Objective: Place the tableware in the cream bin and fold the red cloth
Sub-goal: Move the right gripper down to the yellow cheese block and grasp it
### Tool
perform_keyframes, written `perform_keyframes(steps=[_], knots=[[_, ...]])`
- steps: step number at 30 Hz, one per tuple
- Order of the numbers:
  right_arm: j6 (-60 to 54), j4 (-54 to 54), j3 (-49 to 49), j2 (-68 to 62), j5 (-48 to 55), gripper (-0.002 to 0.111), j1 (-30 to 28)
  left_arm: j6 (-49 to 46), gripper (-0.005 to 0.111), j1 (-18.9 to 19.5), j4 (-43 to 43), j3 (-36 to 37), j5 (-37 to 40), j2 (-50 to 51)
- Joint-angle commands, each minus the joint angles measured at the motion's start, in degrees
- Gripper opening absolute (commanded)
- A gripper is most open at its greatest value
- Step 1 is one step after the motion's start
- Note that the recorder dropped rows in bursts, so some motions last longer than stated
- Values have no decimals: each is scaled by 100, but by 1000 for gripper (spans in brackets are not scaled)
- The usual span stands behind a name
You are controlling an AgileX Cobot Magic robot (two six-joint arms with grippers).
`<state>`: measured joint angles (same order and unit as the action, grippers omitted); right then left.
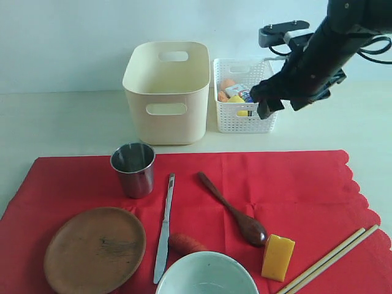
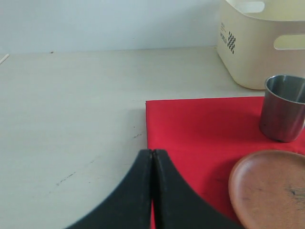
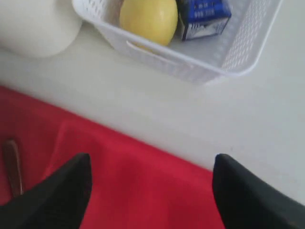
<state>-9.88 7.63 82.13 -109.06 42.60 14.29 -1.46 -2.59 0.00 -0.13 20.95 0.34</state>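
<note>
1. Bowl (image 1: 207, 274), pale, sits at the near edge of the red cloth (image 1: 288, 184), which lies spread flat on the table (image 1: 61, 122).
2. Left of the bowl rests the round wooden plate (image 1: 95, 248). The knife (image 1: 164, 229) lies lengthwise between them, and a carrot (image 1: 187, 244) lies just beside the bowl's far rim.
3. Right of the bowl stands a block of cheese (image 1: 278, 257). The chopsticks (image 1: 327, 260) lie slanted at the cloth's near right corner.
4. The dark wooden spoon (image 1: 236, 211) lies slanted mid-cloth, its scoop end near the cheese.
5. The steel cup (image 1: 133, 168) stands upright toward the cloth's far left.
6. The left gripper (image 2: 152, 160) has its jaws pressed together with nothing between them. It hangs over the cloth's left edge, with plate and cup off to one side.
7. Beyond the cloth stands the cream bin (image 1: 166, 92). Just to its right is a white basket (image 1: 245, 119) holding a lemon (image 3: 147, 19) and a milk carton (image 3: 205, 16).
8. The right gripper (image 3: 150, 160) is spread wide and empty, raised over the cloth's far edge in front of the basket.
</note>
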Motion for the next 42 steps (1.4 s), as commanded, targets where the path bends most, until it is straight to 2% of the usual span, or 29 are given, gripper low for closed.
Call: perform_keyframes(steps=[1,8,16,18,23,26,29,37,42], knots=[[8,-16,-961,631,-587,67,-26,-3,0,1,-58,13,-47,-34],[-6,-16,-1946,1446,-927,67,-26,-3,0,1,-58,13,-47,-34],[-6,-46,-2185,1905,139,67,-26,-3,0,1,-58,13,-47,-34],[-6,-112,-2185,2023,544,67,79,-3,0,1,-58,13,-47,-34],[257,-492,-2215,2248,1618,66,900,-3,0,1,-58,13,-47,-34],[322,-492,-2748,2541,1174,64,1240,-3,0,1,-58,13,-47,-34],[422,-457,-3308,2731,827,64,1242,-3,0,1,-58,13,-47,-34],[547,220,-3934,2995,154,64,1242,-3,0,1,-58,13,-47,-34],[547,301,-4121,2995,85,64,1242,-3,0,1,-58,13,-47,-34]])
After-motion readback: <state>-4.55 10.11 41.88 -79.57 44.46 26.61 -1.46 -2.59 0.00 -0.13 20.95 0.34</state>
